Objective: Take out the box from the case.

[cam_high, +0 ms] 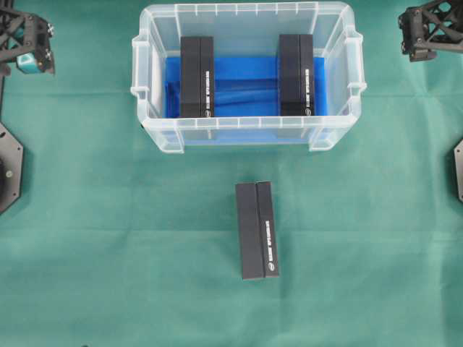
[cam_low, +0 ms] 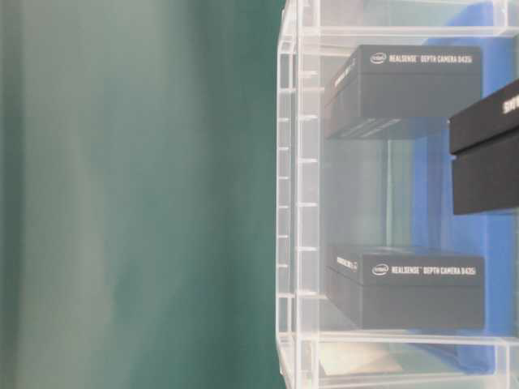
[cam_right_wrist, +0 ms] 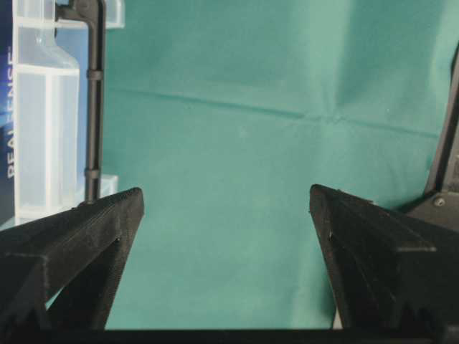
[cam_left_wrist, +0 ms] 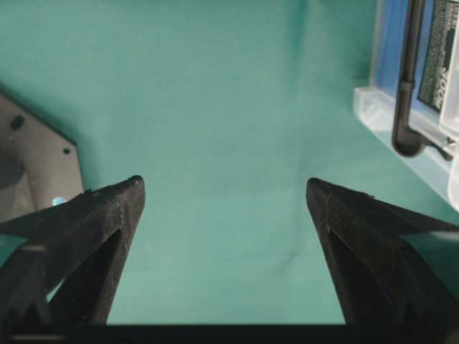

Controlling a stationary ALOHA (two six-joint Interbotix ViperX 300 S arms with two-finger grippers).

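Observation:
The clear case (cam_high: 246, 134) stands at the back middle of the green cloth, with a blue lining at its bottom. Two black boxes lie inside it, one at the left (cam_high: 197, 76) and one at the right (cam_high: 296, 74). A third black box (cam_high: 257, 230) lies on the cloth in front of the case. My left gripper (cam_high: 29, 43) hangs at the far back left and my right gripper (cam_high: 427, 32) at the far back right, both well away from the case. Each is open over bare cloth, left gripper (cam_left_wrist: 224, 188) and right gripper (cam_right_wrist: 224, 195), with nothing between the fingers.
The arm bases sit at the left edge (cam_high: 9, 170) and right edge (cam_high: 458, 170) of the table. A corner of the case (cam_left_wrist: 401, 118) shows at the right of the left wrist view, and its handle side (cam_right_wrist: 43, 122) at the left of the right wrist view.

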